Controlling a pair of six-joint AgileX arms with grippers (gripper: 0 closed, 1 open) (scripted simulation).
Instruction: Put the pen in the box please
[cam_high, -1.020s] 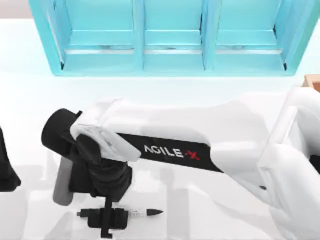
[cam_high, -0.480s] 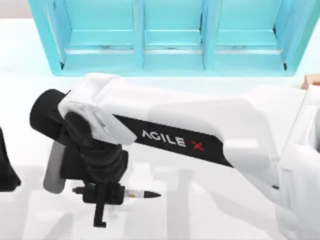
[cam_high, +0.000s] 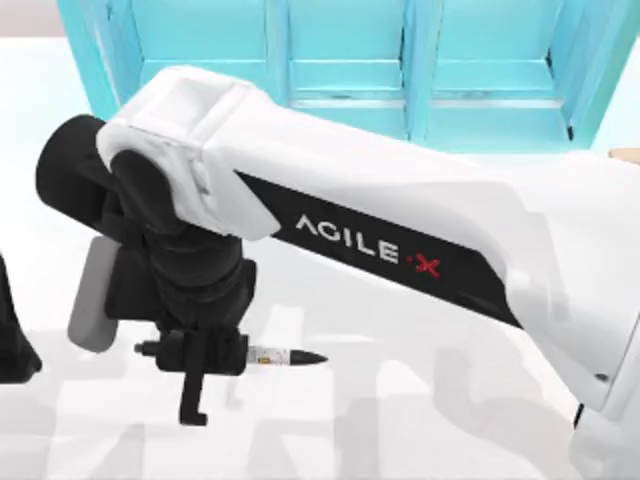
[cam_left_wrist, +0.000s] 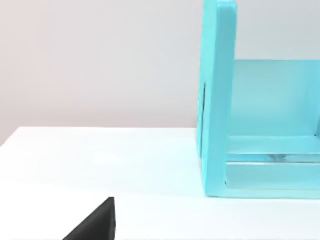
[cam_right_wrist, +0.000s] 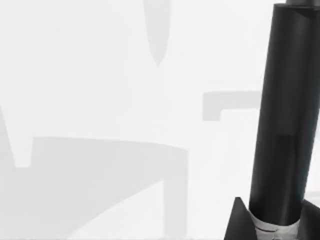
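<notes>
Black and slim, the pen lies level in the right gripper, which is clamped on its barrel toward the left of the table in the top view. The pointed tip juts out to the right of the fingers, and a narrow white label band with small dark lettering shows just beside the grip. The pen's faint grey shadow falls on the table a little apart from it, so the pen is off the surface. In the right wrist view the pen is a smooth, matte, round barrel with the white band at the gripped end, over plain white tabletop crossed by soft angular shadows.

The right arm is a bulky glossy white shell with a black strip carrying white AgileX lettering and a red mark; it reaches across from the right side, ending in a black cylindrical wrist.

A sliver of tan box peeks out at the right edge, behind the arm, well apart from the pen.

The teal shelf stands along the far edge, with flat straight panels dividing three compartments; the left wrist view shows its end wall.

The left arm sits parked at the left edge, and I cannot tell how its gripper is set.
</notes>
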